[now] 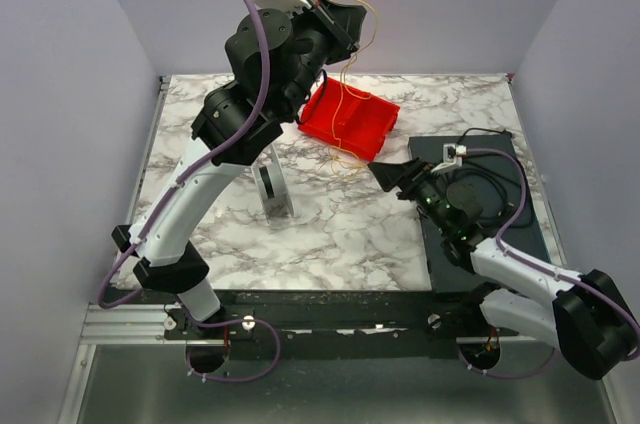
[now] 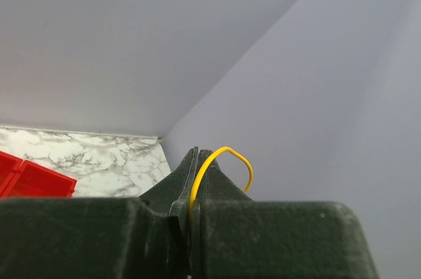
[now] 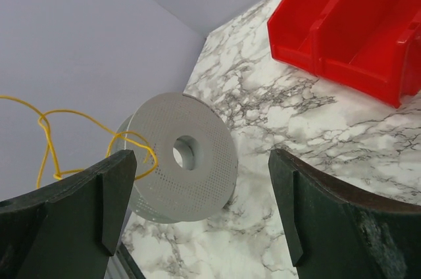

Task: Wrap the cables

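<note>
The cables show as one thin yellow wire [image 1: 352, 94]. It hangs from my raised left gripper [image 1: 345, 19], crosses the red bin [image 1: 347, 119] and ends in loose loops in the air above the marble. In the left wrist view the left gripper [image 2: 194, 177] is shut on the wire [image 2: 230, 152], which arches out past the tips. My right gripper [image 1: 385, 175] is well above the table and open with nothing in it. In its view the right gripper [image 3: 202, 206] faces a grey perforated spool [image 3: 210, 177], with wire loops [image 3: 49, 131] beside the left finger [image 3: 112, 200].
The grey spool [image 1: 271, 187] stands on edge at mid-table, under the left arm. A black mat [image 1: 500, 159] with a thicker black cord [image 1: 485, 189] lies at the right. Walls enclose the table on the left, back and right.
</note>
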`<state>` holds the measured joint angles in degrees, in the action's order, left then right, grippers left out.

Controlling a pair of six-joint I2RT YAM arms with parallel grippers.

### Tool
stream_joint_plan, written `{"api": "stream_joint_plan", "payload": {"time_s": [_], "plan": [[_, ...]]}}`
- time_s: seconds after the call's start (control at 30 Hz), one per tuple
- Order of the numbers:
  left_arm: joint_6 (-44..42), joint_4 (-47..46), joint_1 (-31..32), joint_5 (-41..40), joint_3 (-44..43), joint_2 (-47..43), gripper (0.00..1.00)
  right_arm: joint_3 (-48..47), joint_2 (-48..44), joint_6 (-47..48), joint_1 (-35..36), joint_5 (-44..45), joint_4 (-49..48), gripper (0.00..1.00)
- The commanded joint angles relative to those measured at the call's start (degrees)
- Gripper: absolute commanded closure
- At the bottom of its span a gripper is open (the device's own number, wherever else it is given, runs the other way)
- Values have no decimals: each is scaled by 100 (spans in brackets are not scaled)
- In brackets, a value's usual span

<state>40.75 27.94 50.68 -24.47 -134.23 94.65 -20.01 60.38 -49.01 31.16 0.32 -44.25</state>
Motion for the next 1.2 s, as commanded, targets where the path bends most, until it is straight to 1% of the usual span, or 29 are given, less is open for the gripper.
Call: {"api": "stream_joint_plan", "payload": {"time_s": [0.0,0.1,0.2,0.23,0.3,0.4,0.57,0.67,0.73,0.77,0.8,0.97,1.07,1.17], "plan": [[-118,-158,98,-267,-358,169,100,83,140,105,10,52,28,9],[-181,-158,133,-349,-452,202,100,163,128,41,13,283,45,9],[-234,-196,153,-400,-454,217,100,138,75,75,4,556,306,8],[-243,-204,161,-420,-454,218,100,138,50,114,-4,526,293,8],[-260,-218,171,-436,-452,230,100,98,69,234,-8,293,167,8],[-266,-270,180,-449,-454,275,100,-3,196,343,2,-303,-222,8],[-252,-356,219,-471,-478,324,100,-367,662,240,32,-468,-797,7],[-238,-335,256,-452,-563,368,100,-580,966,170,62,-129,-1004,7],[-226,-331,291,-462,-569,358,100,-683,1142,114,63,308,-1105,7],[-234,-331,314,-471,-569,340,100,-711,1267,39,66,430,-1326,6],[-239,-335,333,-475,-569,328,100,-772,1404,14,66,445,-1532,6],[-186,-306,355,-430,-532,271,100,-1251,1929,-264,65,634,-1839,6],[-122,-329,355,-378,-404,171,100,-1580,2140,-385,66,875,-1865,6],[-107,-336,355,-352,-294,59,100,-1879,2326,-583,66,914,-2017,8]]}}
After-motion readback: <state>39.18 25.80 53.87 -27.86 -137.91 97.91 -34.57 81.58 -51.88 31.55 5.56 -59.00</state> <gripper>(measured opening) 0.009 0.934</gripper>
